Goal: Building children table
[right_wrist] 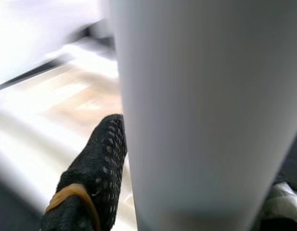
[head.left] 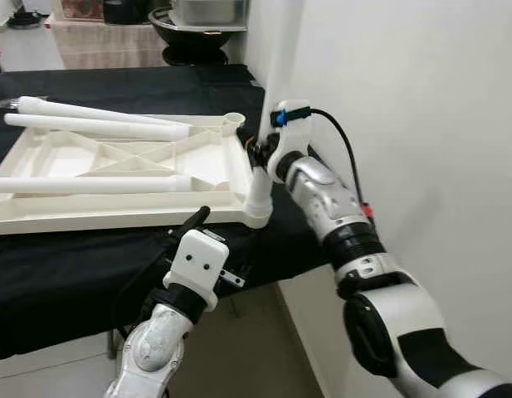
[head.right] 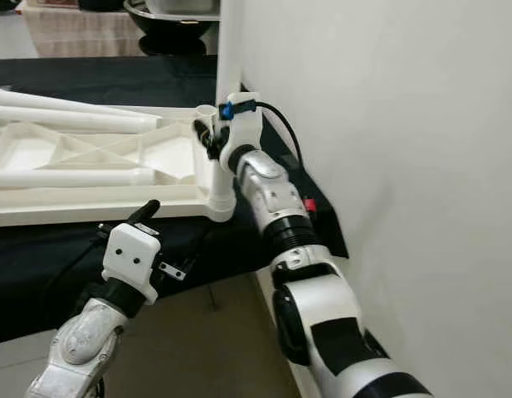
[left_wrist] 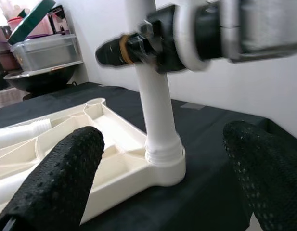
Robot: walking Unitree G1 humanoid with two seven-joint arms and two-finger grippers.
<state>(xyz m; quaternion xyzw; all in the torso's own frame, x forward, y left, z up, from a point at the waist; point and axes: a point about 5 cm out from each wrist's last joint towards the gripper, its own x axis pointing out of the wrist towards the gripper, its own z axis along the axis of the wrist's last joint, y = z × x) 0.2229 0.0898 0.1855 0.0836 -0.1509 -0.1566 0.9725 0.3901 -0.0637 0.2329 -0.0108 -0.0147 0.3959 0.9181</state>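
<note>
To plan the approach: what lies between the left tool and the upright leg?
The upturned tabletop's corner, seen in the left wrist view; left tool open, upright leg held by right tool.

A plain white wall (head.left: 421, 99) rises close behind the right gripper (head.left: 257, 151). A black cloth (head.left: 65, 274) covers the desk. Beyond it stand a dark bowl (head.left: 193, 33) and a clear storage box (left_wrist: 45, 48). Beige floor (head.left: 239, 348) lies below.

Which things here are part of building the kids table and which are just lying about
For the job:
tabletop, upside down
upright leg, held by right tool
loose legs lying on the tabletop
left tool, open

Just lying about:
black bowl
clear container
</note>
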